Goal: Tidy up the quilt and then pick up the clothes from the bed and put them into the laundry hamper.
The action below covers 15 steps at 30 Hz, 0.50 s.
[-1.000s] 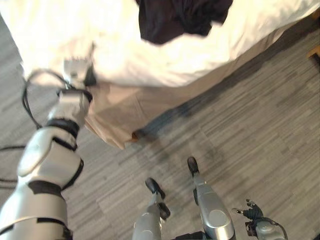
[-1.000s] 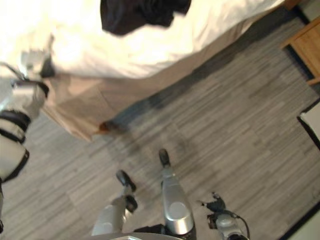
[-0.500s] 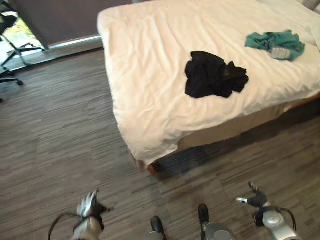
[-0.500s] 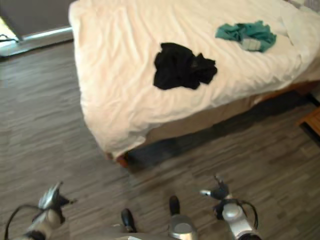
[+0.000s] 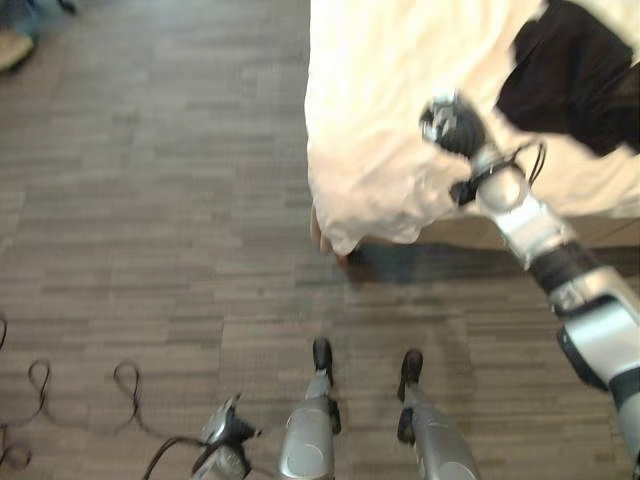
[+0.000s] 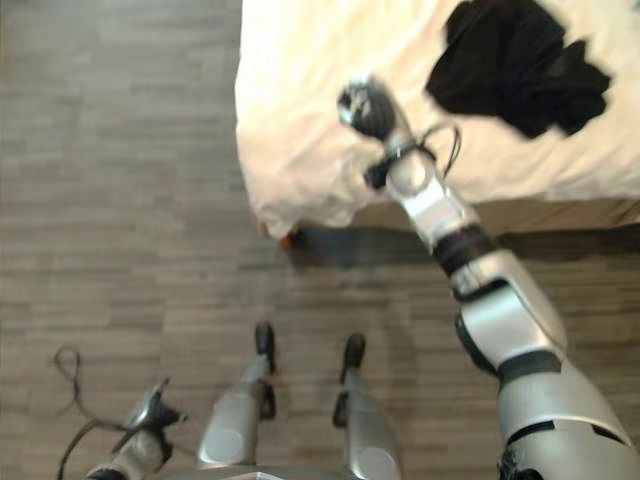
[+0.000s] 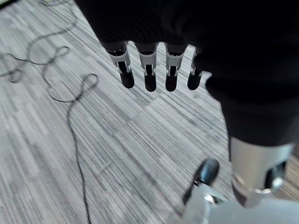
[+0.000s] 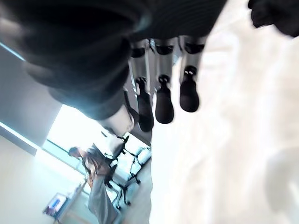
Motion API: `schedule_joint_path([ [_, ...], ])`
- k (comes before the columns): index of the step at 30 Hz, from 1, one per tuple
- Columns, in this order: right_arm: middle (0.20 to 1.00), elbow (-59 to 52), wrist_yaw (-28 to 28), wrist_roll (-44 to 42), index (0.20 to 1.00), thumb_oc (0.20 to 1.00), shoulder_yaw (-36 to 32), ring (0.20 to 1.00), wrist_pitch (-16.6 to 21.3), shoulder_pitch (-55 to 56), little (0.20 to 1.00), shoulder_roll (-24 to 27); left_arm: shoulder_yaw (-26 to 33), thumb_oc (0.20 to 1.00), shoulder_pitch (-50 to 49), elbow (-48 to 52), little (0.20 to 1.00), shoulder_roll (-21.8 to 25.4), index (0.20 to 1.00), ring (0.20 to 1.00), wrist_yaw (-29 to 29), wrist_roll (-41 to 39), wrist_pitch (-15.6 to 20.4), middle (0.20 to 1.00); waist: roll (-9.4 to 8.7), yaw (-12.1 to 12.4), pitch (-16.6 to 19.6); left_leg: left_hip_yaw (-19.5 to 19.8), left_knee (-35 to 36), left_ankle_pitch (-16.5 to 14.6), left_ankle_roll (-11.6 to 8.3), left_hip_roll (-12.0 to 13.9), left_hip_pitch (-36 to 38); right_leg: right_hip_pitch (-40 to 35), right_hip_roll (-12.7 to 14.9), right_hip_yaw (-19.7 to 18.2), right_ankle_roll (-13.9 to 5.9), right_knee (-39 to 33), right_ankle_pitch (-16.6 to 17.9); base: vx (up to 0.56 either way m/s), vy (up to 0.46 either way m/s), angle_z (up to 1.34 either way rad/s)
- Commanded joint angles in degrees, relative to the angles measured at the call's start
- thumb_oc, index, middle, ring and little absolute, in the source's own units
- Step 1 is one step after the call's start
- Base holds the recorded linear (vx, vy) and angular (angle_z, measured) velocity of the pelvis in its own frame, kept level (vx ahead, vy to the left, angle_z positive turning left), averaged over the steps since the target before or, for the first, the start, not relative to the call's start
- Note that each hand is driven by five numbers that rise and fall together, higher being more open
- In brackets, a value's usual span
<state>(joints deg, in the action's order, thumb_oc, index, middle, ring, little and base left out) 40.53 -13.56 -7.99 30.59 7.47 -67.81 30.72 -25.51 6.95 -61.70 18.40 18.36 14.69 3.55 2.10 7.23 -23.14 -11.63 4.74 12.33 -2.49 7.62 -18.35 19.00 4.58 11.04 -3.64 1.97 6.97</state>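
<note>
Nearest, low by the floor (image 5: 150, 250), the left hand (image 5: 222, 440) hangs with its fingers (image 7: 148, 70) straight, side by side and holding nothing. Farther out, the right hand (image 6: 365, 108) reaches over the corner of the bed, above the one white quilt (image 6: 300, 120) that drapes over that corner toward the floor. Its fingers (image 8: 163, 100) are mostly curled, close together, gripping nothing; whether they touch the quilt cannot be told. Beyond the hand, one heap of black clothes (image 6: 520, 60) lies on the quilt, well apart from it. Far off in the right wrist view, one office chair (image 8: 126, 172) stands near a bright window (image 8: 70, 126).
</note>
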Motion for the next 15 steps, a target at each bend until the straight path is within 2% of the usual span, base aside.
schedule_joint_path([
  [1, 0.200, 4.0, -2.2, -7.3, 0.200, 0.200, -1.6, 0.200, 1.0, -1.9, 0.200, -0.4, -3.9, 1.000, 5.6, 0.8, 1.000, 1.0, 1.000, 1.000, 0.0, 0.7, 1.9, 1.000, -1.03, 1.9, -5.3, 0.4, 0.3, -5.1, -5.52, 1.2, 3.4, 0.0, 4.2, -1.7, -6.71, 2.2, -6.5, -0.12, -0.005, 0.46],
  [2, 0.200, 8.0, -2.0, -8.7, 0.200, 0.200, -1.9, 0.200, 0.7, -1.6, 0.200, -3.0, -4.1, 1.000, 6.8, 1.1, 1.000, -0.6, 1.000, 1.000, -0.3, -1.6, 1.9, 1.000, 0.55, 2.7, -6.2, 1.1, 0.3, -4.6, -5.56, 1.0, 1.4, 1.9, 4.5, -0.9, -6.65, 3.0, -6.7, -0.07, 0.000, 0.32],
  [3, 0.200, 8.0, -2.0, -8.7, 0.200, 0.200, -1.9, 0.200, 0.7, -1.6, 0.200, -2.9, -4.1, 1.000, 6.8, 1.1, 1.000, -0.6, 1.000, 1.000, -0.3, -1.6, 1.9, 1.000, 0.55, 2.7, -6.1, 1.1, 0.3, -4.5, -5.54, 1.0, 1.1, 2.1, 4.5, -0.8, -6.62, 2.9, -6.6, -0.08, 0.005, 0.32],
  [5, 0.200, 10.8, -0.8, -8.0, 0.200, 0.200, -1.3, 0.200, -0.2, 0.8, 0.200, -6.8, -3.4, 1.000, 6.8, 0.7, 1.000, -2.0, 1.000, 1.000, -0.2, -3.9, 1.9, 1.000, 1.59, 3.2, -6.6, 1.4, 0.3, -4.5, -5.41, 0.8, 0.9, 2.4, 4.7, -0.3, -6.49, 3.5, -7.0, -0.02, 0.033, 0.24],
  [6, 0.200, 13.2, 1.6, -9.3, 0.200, 0.200, -1.7, 0.200, -1.3, 6.3, 0.200, -12.4, -1.1, 1.000, 6.3, -0.7, 1.000, -3.8, 1.000, 1.000, -1.3, -8.2, 1.7, 1.000, 2.23, 3.3, -6.5, 1.6, 0.3, -4.6, -5.16, 0.6, 1.4, 2.0, 4.8, -0.5, -6.35, 4.0, -7.3, 0.00, 0.040, 0.13],
  [8, 0.200, 13.9, 2.9, -9.4, 0.200, 0.200, -1.7, 0.200, -1.7, 8.8, 0.200, -14.4, 0.4, 1.000, 6.1, -1.8, 1.000, -4.4, 1.000, 1.000, -1.3, -9.8, 1.6, 1.000, 2.39, 3.2, -6.4, 1.6, 0.3, -4.7, -5.11, 0.5, 1.6, 1.7, 4.9, -0.5, -6.22, 4.1, -7.5, 0.00, 0.018, 0.02],
  [9, 0.200, 12.4, 6.5, -9.1, 0.200, 0.200, 0.9, 0.200, -2.5, 17.4, 0.200, -20.4, 2.8, 1.000, 6.3, -5.2, 1.000, -5.3, 1.000, 1.000, -0.9, -11.8, 0.7, 1.000, 2.43, 2.8, -5.9, 1.8, 0.3, -4.9, -5.11, 0.5, 2.4, 1.0, 5.0, -0.4, -5.96, 4.5, -8.0, 0.00, 0.000, 0.00],
  [11, 0.200, 11.0, 8.4, -9.6, 0.200, 0.200, 2.5, 0.200, -2.4, 20.7, 0.200, -22.2, 3.4, 1.000, 6.3, -6.2, 1.000, -5.6, 1.000, 1.000, -0.4, -12.2, 0.6, 1.000, 2.36, 2.6, -5.6, 2.0, 0.3, -5.1, -5.10, 0.5, 2.9, 0.6, 5.1, -0.4, -5.78, 4.9, -8.4, 0.04, 0.003, 0.01],
  [12, 0.200, 5.8, 12.9, -12.0, 0.200, 0.200, 6.0, 0.200, -1.8, 26.1, 0.200, -24.3, 3.8, 1.000, 6.6, -6.9, 1.000, -5.7, 1.000, 1.000, -0.1, -11.7, 0.4, 1.000, 1.97, 2.1, -5.1, 2.1, 0.3, -5.5, -5.18, 0.5, 4.2, -0.4, 5.2, -0.3, -5.71, 5.6, -9.0, 0.04, -0.010, 0.01],
  [13, 0.200, 5.8, 12.9, -12.0, 0.200, 0.200, 6.0, 0.200, -1.8, 26.1, 0.200, -24.3, 3.8, 1.000, 6.5, -6.9, 1.000, -5.7, 1.000, 1.000, -0.1, -11.7, 0.4, 1.000, 1.98, 2.1, -5.1, 2.2, 0.3, -5.5, -5.18, 0.5, 4.2, -0.5, 5.2, -0.3, -5.71, 5.6, -9.0, 0.08, -0.031, 0.12],
  [14, 0.200, -3.9, 15.7, -15.6, 0.200, 0.200, 9.5, 0.200, 0.1, 28.5, 0.200, -23.8, 3.4, 1.000, 6.3, -6.0, 1.000, -5.1, 1.000, 1.000, -0.5, -10.9, 0.5, 1.000, 1.26, 1.6, -4.1, 2.1, 0.3, -6.2, -5.28, 0.6, 6.4, -2.4, 5.3, -0.4, -5.74, 5.5, -9.4, 0.05, -0.018, 0.11],
  [15, 0.200, -3.9, 15.7, -15.6, 0.200, 0.200, 9.5, 0.200, 0.1, 28.5, 0.200, -23.8, 3.4, 1.000, 6.4, -6.0, 1.000, -5.1, 1.000, 1.000, -0.5, -10.9, 0.5, 1.000, 1.27, 1.6, -4.0, 2.1, 0.3, -6.1, -5.27, 0.7, 6.3, -2.3, 5.3, -0.4, -5.73, 5.4, -9.3, 0.06, -0.026, 0.12],
])
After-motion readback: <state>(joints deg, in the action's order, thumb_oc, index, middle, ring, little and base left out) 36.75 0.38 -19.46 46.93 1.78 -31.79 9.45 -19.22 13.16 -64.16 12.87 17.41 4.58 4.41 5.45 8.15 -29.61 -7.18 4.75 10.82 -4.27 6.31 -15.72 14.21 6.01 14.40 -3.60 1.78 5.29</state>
